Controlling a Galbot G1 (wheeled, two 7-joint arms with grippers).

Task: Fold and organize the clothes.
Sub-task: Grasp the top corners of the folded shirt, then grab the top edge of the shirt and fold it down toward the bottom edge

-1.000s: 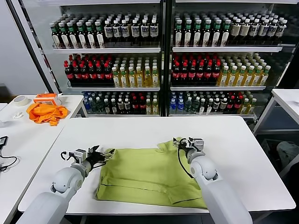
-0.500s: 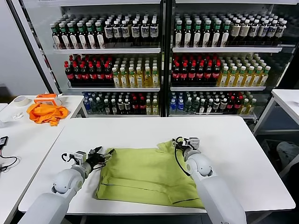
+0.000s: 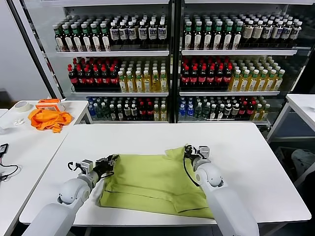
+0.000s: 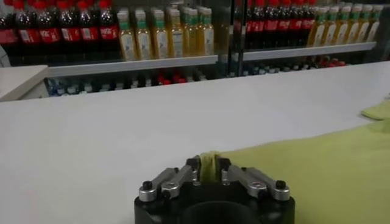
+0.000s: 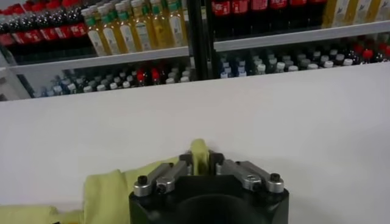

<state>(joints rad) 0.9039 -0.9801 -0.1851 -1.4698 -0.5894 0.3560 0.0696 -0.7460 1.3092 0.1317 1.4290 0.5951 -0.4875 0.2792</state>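
The lime yellow-green short-sleeved cotton T-shirt (image 3: 155, 184) lay flat in the lower centre of the head view, on the white rectangular table (image 3: 162, 135), long axis running left to right. The left gripper (image 3: 112, 160) was clamped on a pinch of cloth at the shirt's upper-left corner; the left wrist view showed a fold of cloth (image 4: 208, 165) nipped between both fingertips. The right gripper (image 3: 190, 150) was clamped likewise on the shirt's upper-right corner, at the bunched sleeve (image 5: 198, 152). Both grippers held the far edge, 1 at each end, and the shirt body extended from them toward the lower edge of the frame. The next fold probably depends on carrying that far edge over the body toward the near hem.
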